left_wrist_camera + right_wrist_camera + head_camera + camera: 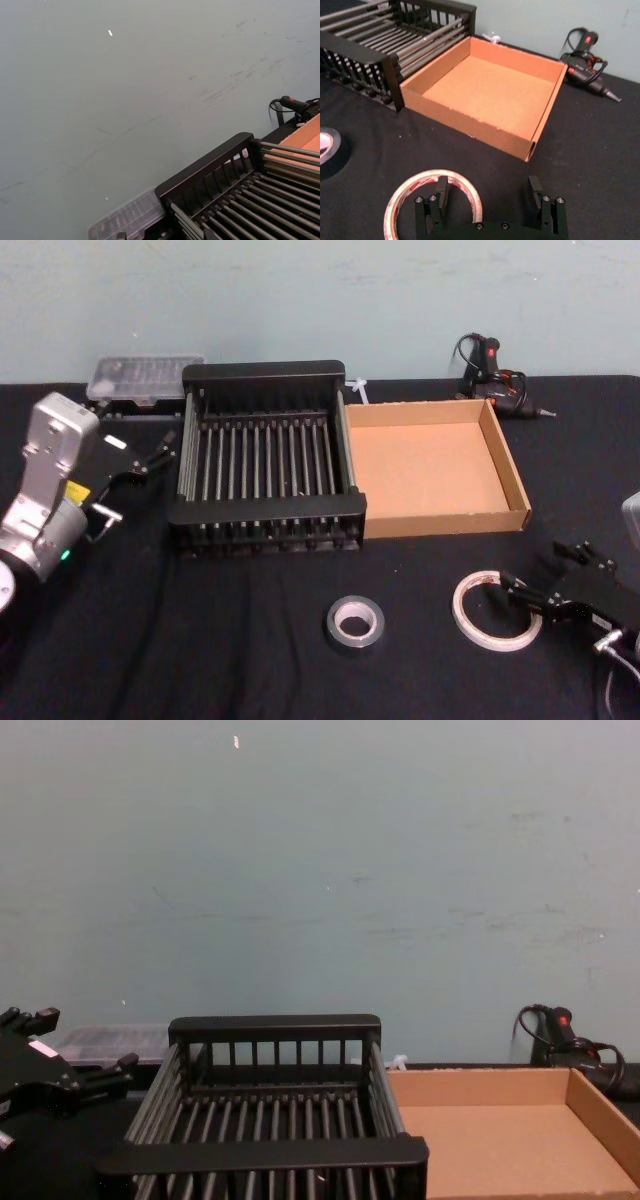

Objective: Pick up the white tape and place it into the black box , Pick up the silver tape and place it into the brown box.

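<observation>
The right pincer (490, 200) is wide open low over the desk's (200, 640) front right, one finger (441, 192) inside the white tape (487, 615). The left pincer (150, 455) waits open beside the black box (265, 375).

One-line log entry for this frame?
right gripper: open, at white tape | left gripper: beside black box | silver tape: on table | brown box: empty

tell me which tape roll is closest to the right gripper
The white tape, red-printed, lies right at the open right gripper; the silver tape sits farther off.
</observation>
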Controlling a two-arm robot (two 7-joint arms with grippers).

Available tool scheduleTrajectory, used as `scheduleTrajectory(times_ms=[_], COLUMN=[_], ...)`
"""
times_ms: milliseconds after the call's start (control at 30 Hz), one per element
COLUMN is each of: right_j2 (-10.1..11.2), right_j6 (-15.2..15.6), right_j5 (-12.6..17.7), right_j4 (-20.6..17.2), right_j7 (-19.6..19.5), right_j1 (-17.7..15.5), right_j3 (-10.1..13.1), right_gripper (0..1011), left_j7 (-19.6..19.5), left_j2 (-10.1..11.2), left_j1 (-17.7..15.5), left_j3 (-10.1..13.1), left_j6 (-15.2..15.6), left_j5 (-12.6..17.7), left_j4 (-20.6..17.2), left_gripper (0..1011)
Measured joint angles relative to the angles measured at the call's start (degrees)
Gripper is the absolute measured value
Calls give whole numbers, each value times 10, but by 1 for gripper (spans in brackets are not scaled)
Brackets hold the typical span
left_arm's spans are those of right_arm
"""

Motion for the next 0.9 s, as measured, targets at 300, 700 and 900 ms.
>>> scheduleTrajectory(times_ms=[300, 700, 900], right_j2=[-16, -34, -44], right_j6=[13, 17, 23], right_j5=[-15, -32, -46], right_j4=[22, 38, 41], right_j7=[11, 23, 32], right_j1=[9, 14, 13], right_j3=[-4, 3, 10], right_gripper=[1000, 1000, 1000], left_j7=[0, 0, 0], left_j2=[0, 0, 0], left_j1=[0, 0, 0], left_j3=[0, 0, 0], left_j6=[0, 0, 0], left_j5=[0, 0, 0], left_j4=[0, 0, 0], left_gripper=[1001, 1001, 1001])
